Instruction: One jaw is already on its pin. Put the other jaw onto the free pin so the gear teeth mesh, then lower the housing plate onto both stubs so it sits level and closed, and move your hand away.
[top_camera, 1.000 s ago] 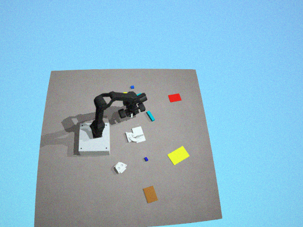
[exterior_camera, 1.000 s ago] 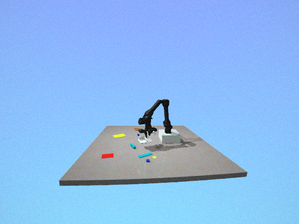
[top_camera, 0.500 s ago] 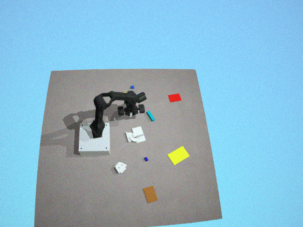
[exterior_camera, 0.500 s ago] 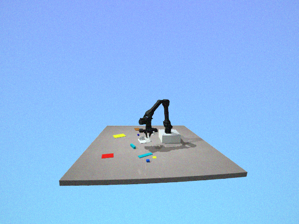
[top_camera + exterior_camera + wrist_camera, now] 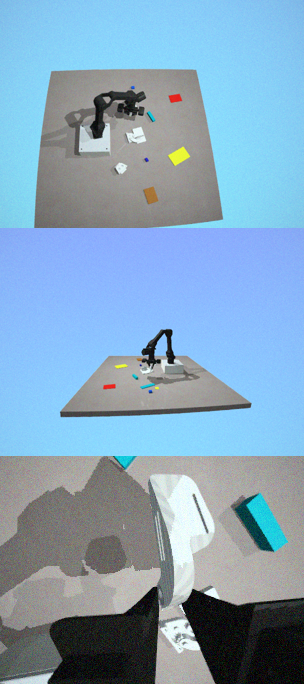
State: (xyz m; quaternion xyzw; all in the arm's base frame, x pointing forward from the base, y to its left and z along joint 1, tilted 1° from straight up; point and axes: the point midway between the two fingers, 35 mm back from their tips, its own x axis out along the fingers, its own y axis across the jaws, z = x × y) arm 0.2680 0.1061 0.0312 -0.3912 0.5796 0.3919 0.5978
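Note:
My gripper [image 5: 131, 113] [image 5: 151, 368] [image 5: 167, 590] is shut on the loose white jaw [image 5: 182, 518], gripping one narrow end. The jaw's broad end extends away from the fingertips in the wrist view. The gripper is above the table, toward the back from the white base [image 5: 142, 139] [image 5: 145, 372] in the top view. The other jaw [image 5: 135, 140] lies on the base as a curved white shape; its teeth and the free pin are too small to tell. The white housing plate [image 5: 121, 168] lies apart, nearer the front, with two round marks on its upper side.
A cyan block [image 5: 151, 116] [image 5: 135, 377] [image 5: 262, 523] lies right of the gripper in the top view. A dark blue cube [image 5: 146, 159] and a yellow plate [image 5: 179, 156] lie beyond the base. A cyan strip [image 5: 147, 386] and a blue cube [image 5: 132, 87] [image 5: 150, 391] are behind the gripper.

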